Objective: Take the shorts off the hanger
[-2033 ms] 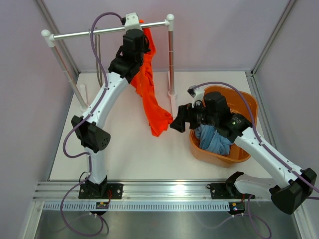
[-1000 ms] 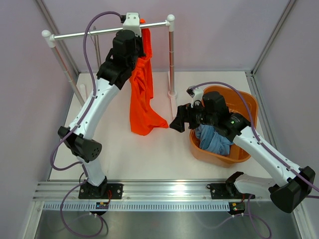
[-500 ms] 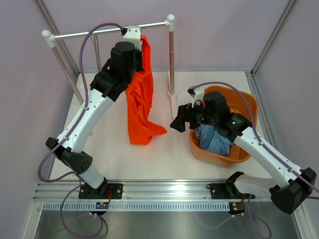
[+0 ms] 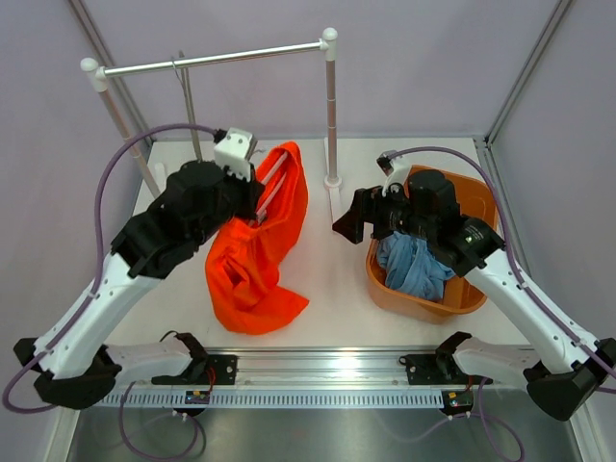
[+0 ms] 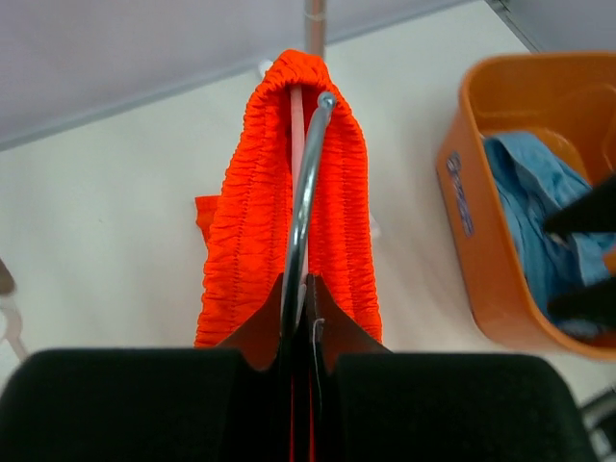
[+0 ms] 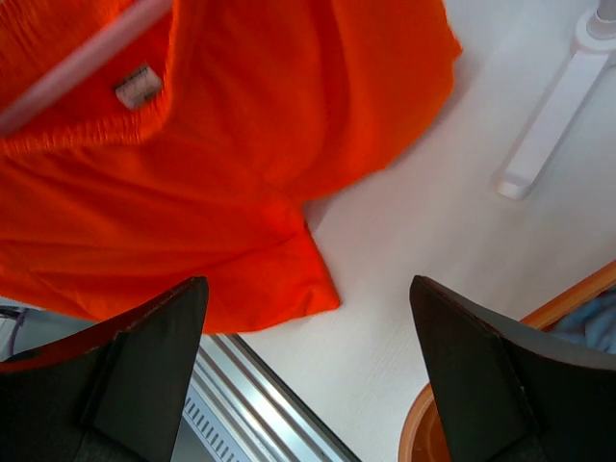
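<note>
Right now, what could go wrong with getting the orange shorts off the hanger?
1. The left end effector pinches the hanger only by its thin wire hook; a tug could twist it loose.
2. The orange shorts hug the hanger with a gathered waistband that may snag instead of sliding off.
3. The open right end effector hangs near the rack foot and could bump it when reaching.

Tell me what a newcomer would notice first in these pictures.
The bright orange cloth shorts hang from a metal hanger clamped in the left gripper, their lower end above the white table, left of centre. On the right, an orange plastic basket holds crumpled light blue shorts, with the open right gripper beside it.
</note>
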Controlling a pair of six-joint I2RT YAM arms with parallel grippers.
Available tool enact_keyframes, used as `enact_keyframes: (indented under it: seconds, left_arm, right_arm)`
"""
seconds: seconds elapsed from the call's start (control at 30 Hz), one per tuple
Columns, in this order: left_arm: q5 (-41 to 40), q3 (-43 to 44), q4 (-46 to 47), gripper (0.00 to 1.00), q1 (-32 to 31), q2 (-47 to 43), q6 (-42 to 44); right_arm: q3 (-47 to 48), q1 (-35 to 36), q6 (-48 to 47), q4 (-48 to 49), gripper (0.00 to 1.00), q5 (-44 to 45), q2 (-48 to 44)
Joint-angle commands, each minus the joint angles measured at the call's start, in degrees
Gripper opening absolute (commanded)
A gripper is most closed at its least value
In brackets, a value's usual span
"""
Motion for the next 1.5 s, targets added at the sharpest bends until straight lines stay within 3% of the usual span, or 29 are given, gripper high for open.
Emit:
enact_keyframes:
  seconds: [0.0, 0.13, 0.4, 0.57, 0.87, 1.13, 1.27, 1.4, 1.47]
  left_arm:
    - [3.1, -4.2, 1.7, 0.00, -3.9, -6.4, -1.9]
    - [6.0, -9.9, 2.4, 0.00, -5.4, -11.4, -3.5]
    - [10.3, -15.8, 3.9, 0.00, -5.8, -15.6, -3.6]
    - [11.7, -17.2, 3.8, 0.00, -6.0, -16.8, -3.8]
    - [14.6, -17.0, 3.3, 0.00, -6.1, -18.8, -5.0]
    - [15.2, -17.1, 2.1, 0.00, -6.1, -20.9, -5.7]
    - [16.7, -17.5, 1.7, 0.00, -6.1, -21.5, -5.9]
    - [19.3, -19.0, 1.3, 0.00, -6.1, -22.6, -5.9]
    - [21.0, -20.5, 1.5, 0.00, -6.1, -23.8, -6.1]
  right_arm:
    - [3.1, -0.1, 3.4, 1.2, 0.93, 1.7, -0.1]
    - [3.4, 1.1, 7.1, 4.5, 0.90, 0.3, 2.4]
    - [9.8, 12.8, 8.5, 3.1, 0.89, 11.1, 11.0]
    - [12.1, 14.5, 10.1, 3.0, 0.88, 12.7, 12.7]
    - [14.0, 14.9, 10.8, 1.9, 0.78, 15.3, 15.6]
    - [14.5, 14.8, 11.4, 2.5, 0.55, 15.7, 15.8]
    - [15.3, 14.9, 10.9, 1.6, 0.24, 16.9, 15.5]
    - [17.5, 14.8, 10.5, -1.0, 0.06, 22.5, 15.0]
    - [18.7, 14.7, 10.4, -3.3, 0.03, 26.3, 15.1]
